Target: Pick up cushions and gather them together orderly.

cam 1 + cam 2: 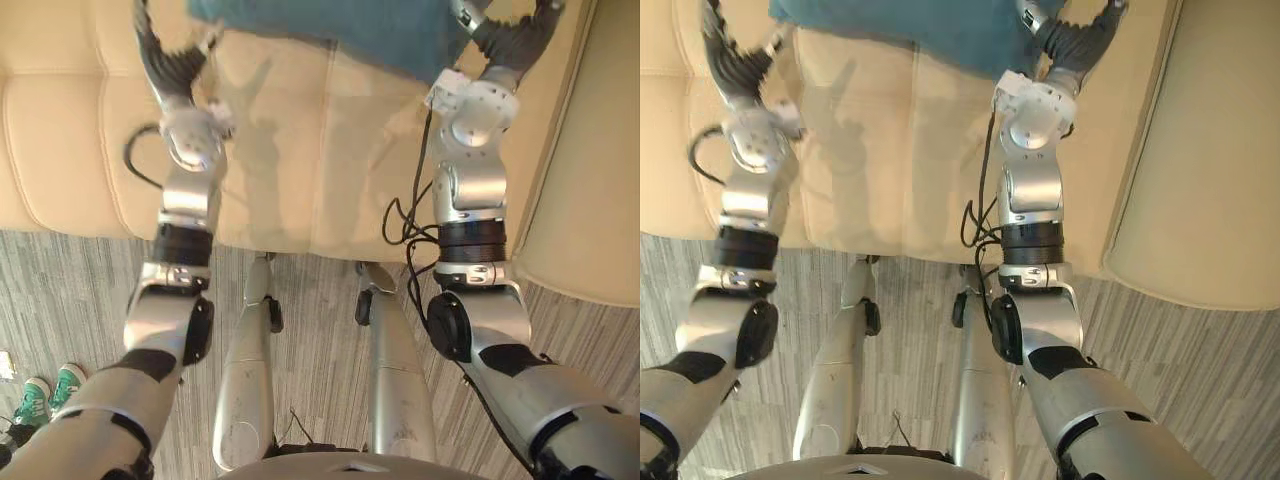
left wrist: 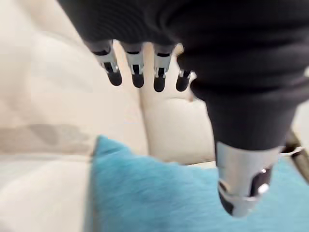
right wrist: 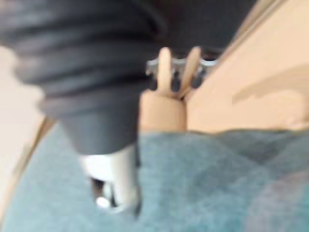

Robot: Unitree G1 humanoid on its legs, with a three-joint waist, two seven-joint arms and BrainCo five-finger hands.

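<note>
Left robot hand (image 1: pixel 165 62) and right robot hand (image 1: pixel 510 38), both spread wide and empty, flank teal fabric cushion (image 1: pixel 330 22) on cream padded sofa (image 1: pixel 60 130)

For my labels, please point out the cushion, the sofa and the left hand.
cushion (image 2: pixel 159 193), left wrist view, on its teal face.
sofa (image 1: pixel 290 150), left eye view, on the bare seat.
left hand (image 2: pixel 137 72), left wrist view, on one finger.

Cream sofa (image 1: pixel 60 150); grey wood-grain floor (image 1: pixel 70 290).
</note>
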